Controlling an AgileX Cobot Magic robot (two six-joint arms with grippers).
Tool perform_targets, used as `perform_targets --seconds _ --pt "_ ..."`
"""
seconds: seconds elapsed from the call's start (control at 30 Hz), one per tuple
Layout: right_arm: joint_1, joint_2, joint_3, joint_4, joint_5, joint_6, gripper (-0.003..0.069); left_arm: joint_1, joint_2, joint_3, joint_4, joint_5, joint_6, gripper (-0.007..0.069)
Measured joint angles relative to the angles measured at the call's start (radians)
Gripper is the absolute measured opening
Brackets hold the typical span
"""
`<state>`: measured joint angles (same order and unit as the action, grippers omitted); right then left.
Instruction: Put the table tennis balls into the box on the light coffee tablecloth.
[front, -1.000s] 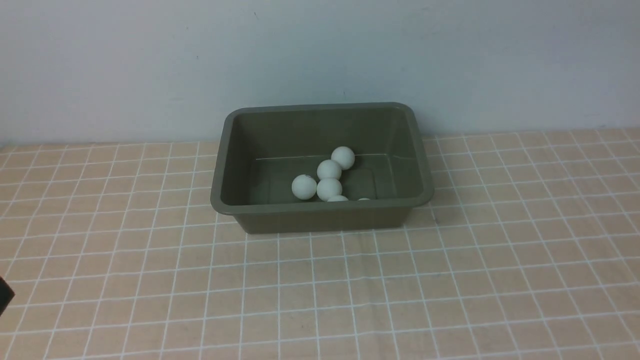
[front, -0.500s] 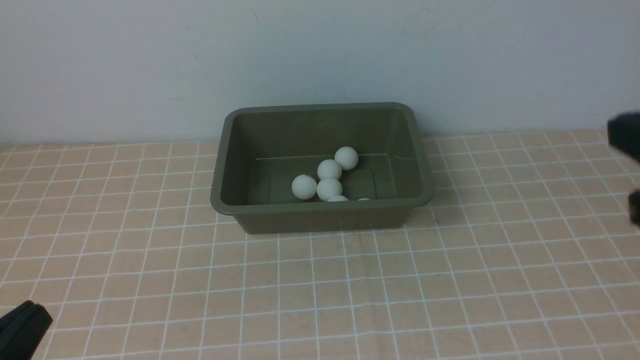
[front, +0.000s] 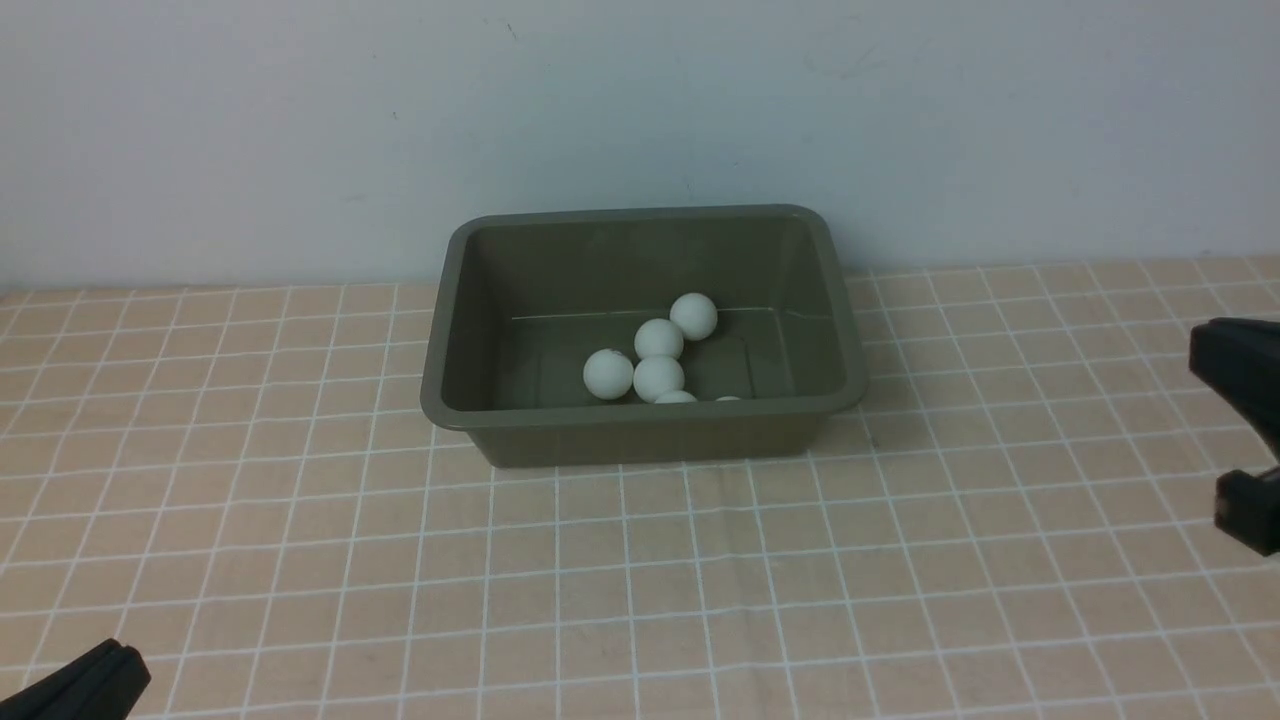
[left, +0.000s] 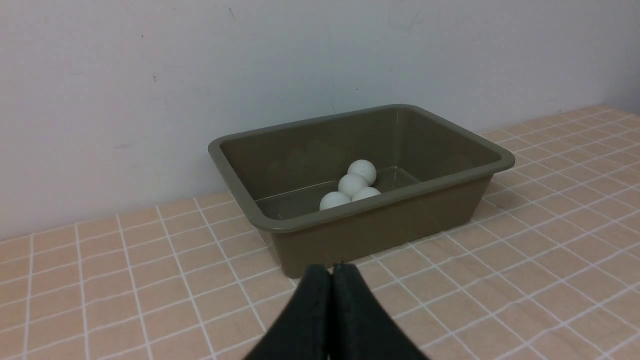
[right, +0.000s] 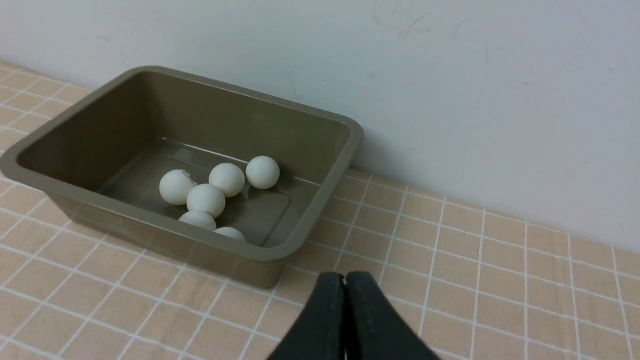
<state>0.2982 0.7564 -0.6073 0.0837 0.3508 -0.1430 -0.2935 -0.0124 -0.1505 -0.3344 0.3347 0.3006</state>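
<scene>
Against the pale wall (front: 640, 110), the box (front: 640, 432) sat on the light coffee tablecloth (front: 640, 580), all six table tennis balls (front: 658, 340) inside. I saw both arms had crept further in: left gripper (left: 331, 272) and right gripper (right: 345, 280) pinched closed, empty.

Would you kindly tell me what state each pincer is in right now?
Left pincer: closed, holding nothing.
Right pincer: closed, holding nothing.
</scene>
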Motion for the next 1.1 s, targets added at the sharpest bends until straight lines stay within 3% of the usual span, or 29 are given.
perform_targets --seconds 0.2,0.47,0.73,0.87,1.1 --pt "0.000 0.000 0.000 -0.006 0.000 -0.007 -0.0018 0.000 0.000 0.000 0.000 0.000 0.000 -0.0069" --pt "-0.010 -0.012 0.004 -0.111 0.022 -0.030 -0.0018 0.000 0.000 0.000 0.000 0.000 0.000 -0.0069" --pt "-0.222 -0.210 0.157 -0.030 0.123 -0.018 -0.0018 0.000 0.000 0.000 0.000 0.001 0.000 -0.0069" --pt "-0.316 -0.399 0.351 -0.032 0.020 -0.018 -0.0018 0.000 0.000 0.000 0.000 0.001 0.000 -0.0069" --pt "-0.371 -0.578 0.600 -0.026 -0.200 -0.014 -0.0018 0.000 0.000 0.000 0.000 0.001 0.000 -0.0069"
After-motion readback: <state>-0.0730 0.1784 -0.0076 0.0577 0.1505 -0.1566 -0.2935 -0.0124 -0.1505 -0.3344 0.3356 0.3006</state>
